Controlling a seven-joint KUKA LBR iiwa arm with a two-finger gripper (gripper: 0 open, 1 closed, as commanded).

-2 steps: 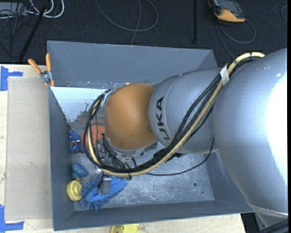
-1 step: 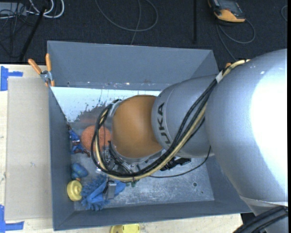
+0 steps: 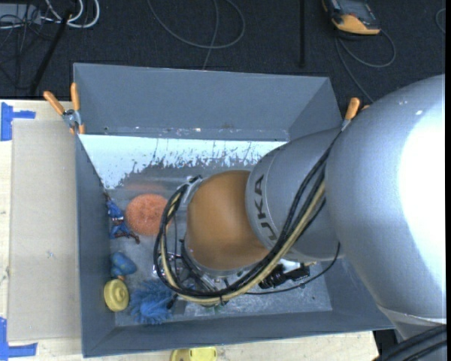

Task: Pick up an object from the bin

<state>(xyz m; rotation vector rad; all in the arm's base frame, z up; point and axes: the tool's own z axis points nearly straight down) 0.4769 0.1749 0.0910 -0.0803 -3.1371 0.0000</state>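
The arm's orange wrist cover (image 3: 222,220), ringed by cables (image 3: 164,239), hangs low over the middle of the grey bin (image 3: 210,104). Whether the gripper (image 3: 203,278) beneath is clenched or released cannot be told. Left of it lie an orange ball (image 3: 145,211), a crumpled blue cloth (image 3: 152,304) and a yellow disc (image 3: 116,295).

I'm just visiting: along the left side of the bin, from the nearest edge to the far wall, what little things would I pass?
Yellow round piece → small blue lump → small blue figure. The fuzzy blue tuft and the orange disc lie level with others, so they are left out.
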